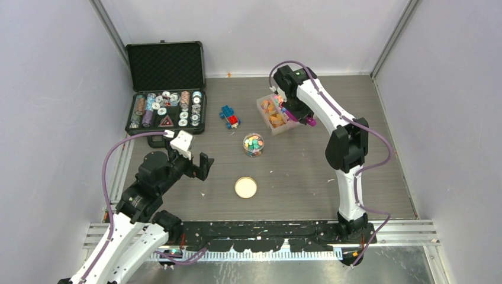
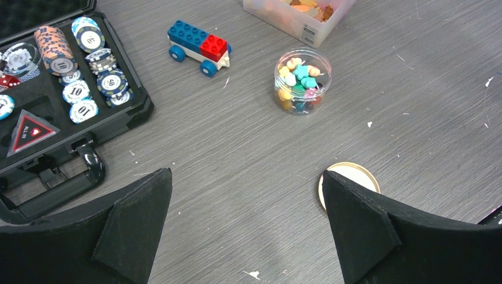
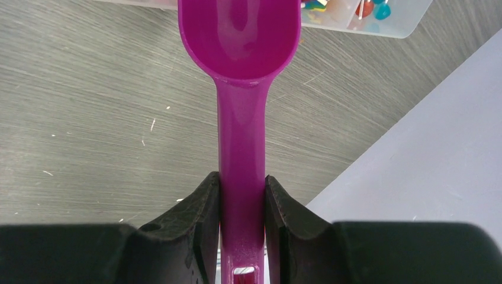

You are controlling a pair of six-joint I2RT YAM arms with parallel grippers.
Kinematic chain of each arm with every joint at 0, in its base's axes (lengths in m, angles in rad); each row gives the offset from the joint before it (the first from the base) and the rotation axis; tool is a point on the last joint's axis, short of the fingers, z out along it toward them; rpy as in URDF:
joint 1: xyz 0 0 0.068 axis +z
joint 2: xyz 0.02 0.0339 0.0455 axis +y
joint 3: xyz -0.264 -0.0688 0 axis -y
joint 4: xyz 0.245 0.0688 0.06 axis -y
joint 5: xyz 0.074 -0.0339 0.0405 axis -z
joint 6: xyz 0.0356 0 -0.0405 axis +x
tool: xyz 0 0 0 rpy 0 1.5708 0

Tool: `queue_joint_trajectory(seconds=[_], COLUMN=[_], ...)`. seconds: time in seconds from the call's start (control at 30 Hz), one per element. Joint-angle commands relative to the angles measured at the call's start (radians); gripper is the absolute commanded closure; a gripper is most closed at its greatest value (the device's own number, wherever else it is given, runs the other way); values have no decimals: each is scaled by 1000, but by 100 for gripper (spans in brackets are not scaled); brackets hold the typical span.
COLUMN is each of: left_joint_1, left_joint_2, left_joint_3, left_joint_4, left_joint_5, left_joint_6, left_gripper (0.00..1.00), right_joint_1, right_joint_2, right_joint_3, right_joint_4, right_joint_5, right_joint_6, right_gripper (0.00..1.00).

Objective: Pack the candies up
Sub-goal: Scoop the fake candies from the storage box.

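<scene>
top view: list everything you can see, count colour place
candies: many, multicoloured, in jar and tray
jar: one, clear, table centre
tray: one, clear, beyond the jar, to its right
scoop: one, magenta, empty, in right gripper
jar lid: one, tan, nearer than jar
toy brick car: one, blue and red, left of tray
case: one, black, open, far left
poker chips: many, mixed, in case
left gripper: open, above table
right gripper: shut on scoop, by tray
</scene>
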Motion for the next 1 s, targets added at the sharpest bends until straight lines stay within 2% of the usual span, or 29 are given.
queue_joint_trajectory(seconds=[0.0, 0.3, 0.53, 0.97], left_joint_1=[-4, -6, -7, -6], left_joint_2=[5, 10, 18, 19], left_joint_3=[-3, -1, -2, -1], left_joint_4=[28, 26, 27, 24], left_joint_5=[-11, -11, -10, -10], left_joint_6=[15, 16, 16, 16], left_gripper=[0, 0, 0, 0], right_joint_1=[-25, -32, -33, -34], right_joint_2=[35, 102, 130, 271], right_joint_3=[96, 173, 186, 356], right_joint_4=[-103, -141, -108, -110], right_joint_5=[-8, -55, -74, -52], right_joint_6=[26, 10, -12, 1], right_gripper=[99, 100, 99, 100])
